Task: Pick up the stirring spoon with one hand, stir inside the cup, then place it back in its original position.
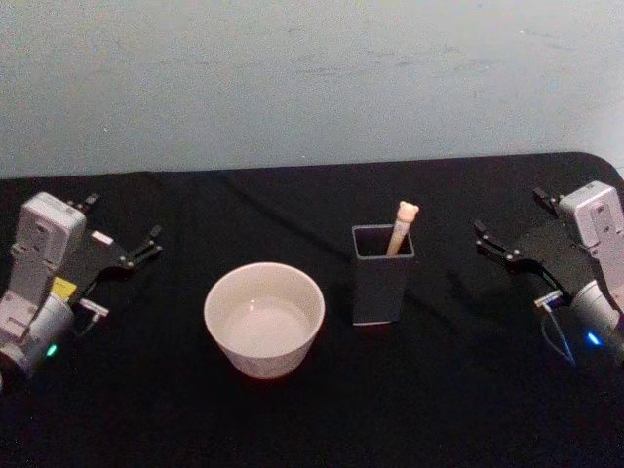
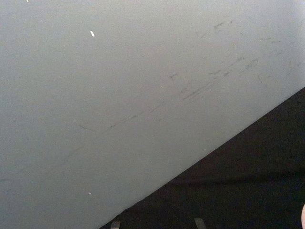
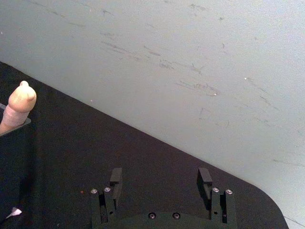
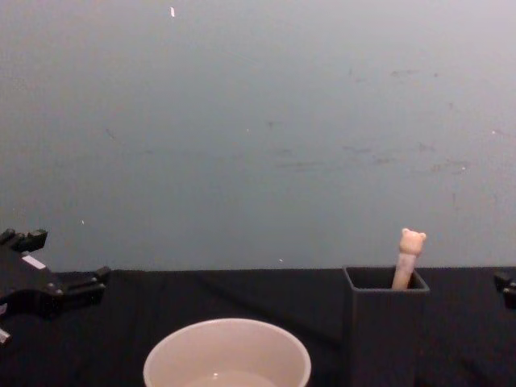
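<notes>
Head view: the stirring spoon stands inside the dark grey square holder. Its bear-head knob is above the rim and leans toward 1 o'clock. The cream cup sits on the black table, near the holder at its 9 o'clock. The left gripper rests well apart at the cup's 9 o'clock, the right gripper at the holder's 3 o'clock. Both gape wide and hold nothing.

Left wrist view: grey wall and table.

Right wrist view: the right gripper's fingers are spread and empty, with the bear knob off to one side.

Chest view: the holder with the spoon is at the cup's 3 o'clock.
</notes>
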You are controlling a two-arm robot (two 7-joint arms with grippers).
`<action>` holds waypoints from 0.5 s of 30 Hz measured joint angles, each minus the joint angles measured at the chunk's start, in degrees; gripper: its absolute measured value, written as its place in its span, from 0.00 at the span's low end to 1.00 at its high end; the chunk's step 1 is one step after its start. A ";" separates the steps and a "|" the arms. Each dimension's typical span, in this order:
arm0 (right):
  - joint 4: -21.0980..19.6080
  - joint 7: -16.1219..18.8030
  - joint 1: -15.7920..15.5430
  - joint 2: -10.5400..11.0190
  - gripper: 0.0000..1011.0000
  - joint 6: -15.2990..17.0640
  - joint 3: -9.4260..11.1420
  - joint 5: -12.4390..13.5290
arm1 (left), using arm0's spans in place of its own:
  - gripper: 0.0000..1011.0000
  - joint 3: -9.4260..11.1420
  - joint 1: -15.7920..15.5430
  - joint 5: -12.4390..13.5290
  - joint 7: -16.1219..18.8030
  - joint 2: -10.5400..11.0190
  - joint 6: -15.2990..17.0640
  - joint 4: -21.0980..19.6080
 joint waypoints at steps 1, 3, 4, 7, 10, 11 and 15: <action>0.00 0.00 0.00 0.00 0.99 0.00 0.00 0.00 | 0.99 0.00 0.00 0.00 0.00 0.00 0.00 0.00; 0.00 0.00 0.00 0.00 0.99 0.00 0.00 0.00 | 0.99 0.00 0.00 0.00 0.00 0.00 0.00 0.00; 0.00 0.00 0.00 0.00 0.99 0.00 0.00 0.00 | 0.99 0.00 0.00 0.00 0.00 0.00 0.00 0.00; 0.00 0.00 0.00 0.00 0.99 0.00 0.00 0.00 | 0.99 0.00 0.00 0.00 0.00 0.00 0.00 0.00; 0.00 0.00 0.00 0.00 0.99 0.00 0.00 0.00 | 0.99 0.00 0.00 0.00 0.00 0.00 0.00 0.00; 0.00 0.00 0.00 0.00 0.99 0.00 0.00 0.00 | 0.99 0.00 0.00 0.00 0.00 0.00 0.00 0.00; 0.00 0.00 0.00 0.00 0.99 0.00 0.00 0.00 | 0.99 0.00 0.00 0.00 0.00 0.00 0.00 0.00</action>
